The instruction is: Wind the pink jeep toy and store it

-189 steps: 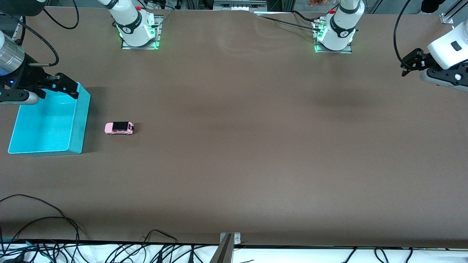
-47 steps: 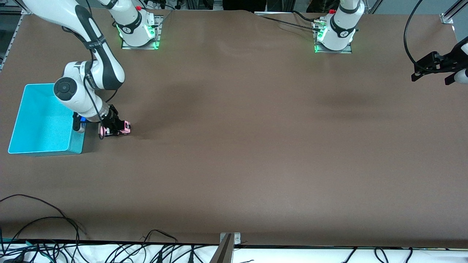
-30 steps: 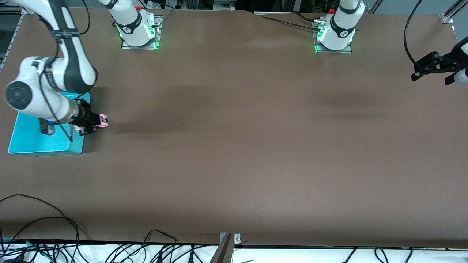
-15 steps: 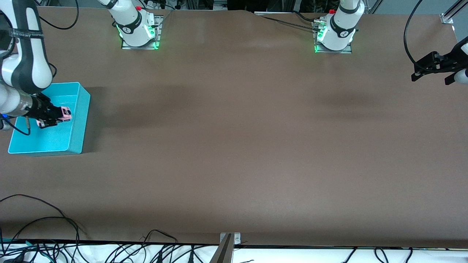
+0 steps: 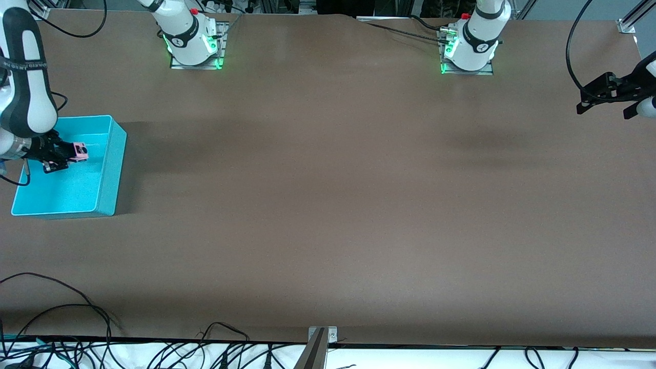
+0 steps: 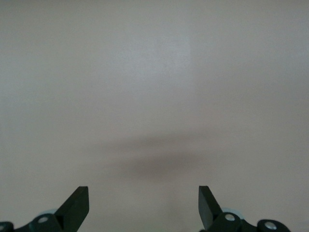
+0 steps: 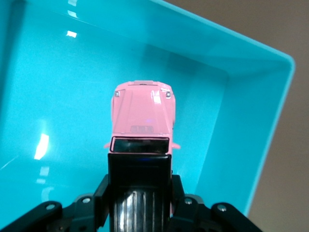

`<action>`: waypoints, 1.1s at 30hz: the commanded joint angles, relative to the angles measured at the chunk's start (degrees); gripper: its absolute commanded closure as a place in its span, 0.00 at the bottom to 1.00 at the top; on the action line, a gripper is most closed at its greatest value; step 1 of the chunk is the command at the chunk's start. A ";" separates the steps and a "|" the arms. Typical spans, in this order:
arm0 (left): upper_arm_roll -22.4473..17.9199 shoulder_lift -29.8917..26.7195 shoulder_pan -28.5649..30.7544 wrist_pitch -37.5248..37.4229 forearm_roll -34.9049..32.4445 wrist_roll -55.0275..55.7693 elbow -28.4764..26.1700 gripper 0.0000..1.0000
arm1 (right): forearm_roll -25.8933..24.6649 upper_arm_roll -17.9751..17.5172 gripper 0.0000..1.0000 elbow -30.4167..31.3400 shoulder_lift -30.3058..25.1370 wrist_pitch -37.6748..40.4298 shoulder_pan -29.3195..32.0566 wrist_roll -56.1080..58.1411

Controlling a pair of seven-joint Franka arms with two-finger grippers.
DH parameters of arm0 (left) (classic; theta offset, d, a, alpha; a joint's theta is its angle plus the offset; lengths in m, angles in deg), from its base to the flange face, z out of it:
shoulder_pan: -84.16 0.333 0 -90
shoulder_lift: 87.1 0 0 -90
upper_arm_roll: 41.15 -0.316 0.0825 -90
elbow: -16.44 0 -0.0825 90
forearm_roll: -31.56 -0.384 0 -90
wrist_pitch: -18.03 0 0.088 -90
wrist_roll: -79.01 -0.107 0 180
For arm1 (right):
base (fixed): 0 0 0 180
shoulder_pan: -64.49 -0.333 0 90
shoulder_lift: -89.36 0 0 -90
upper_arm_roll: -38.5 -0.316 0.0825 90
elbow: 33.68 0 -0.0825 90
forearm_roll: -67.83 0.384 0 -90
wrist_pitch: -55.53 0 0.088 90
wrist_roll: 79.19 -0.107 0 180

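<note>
The pink jeep toy (image 5: 79, 150) (image 7: 142, 121) hangs in the air over the turquoise bin (image 5: 115, 169) (image 7: 251, 145), its pink hood pointing away from the wrist. My right gripper (image 5: 61, 156) (image 7: 140, 193) is shut on the jeep's black rear section, one finger on each side. The bin sits at the right arm's end of the table. My left gripper (image 5: 610, 97) (image 6: 144, 208) waits open over the left arm's end of the table, with nothing between its fingers and only bare table under it.
The brown table (image 5: 328, 205) stretches between the two arm bases (image 5: 192, 43) (image 5: 469, 48). Loose cables (image 5: 61, 318) lie along the edge nearest the front camera, beside a metal bracket (image 5: 320, 341).
My right gripper has carried the jeep from the table beside the bin, over the bin's wall, to a spot above the bin's inside. The left arm has shifted slightly and turned its gripper a little.
</note>
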 commanded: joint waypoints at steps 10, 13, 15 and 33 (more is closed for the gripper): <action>-0.06 0.76 0.11 -1.22 0.49 0.38 1.58 0.00 | 3.78 -0.04 0.75 -0.22 8.01 -10.68 1.85 0.96; -0.06 0.76 0.11 -1.22 0.49 0.38 1.58 0.00 | 3.78 -0.13 0.64 0.21 8.19 -11.56 2.11 0.96; -0.06 0.76 0.11 -1.22 0.49 0.47 1.58 0.00 | 3.87 -0.21 0.29 0.21 8.19 -11.92 2.11 0.96; -0.06 0.76 0.11 -1.22 0.49 0.47 1.58 0.00 | 3.78 -0.30 0.00 -1.19 0.98 -1.82 1.49 7.90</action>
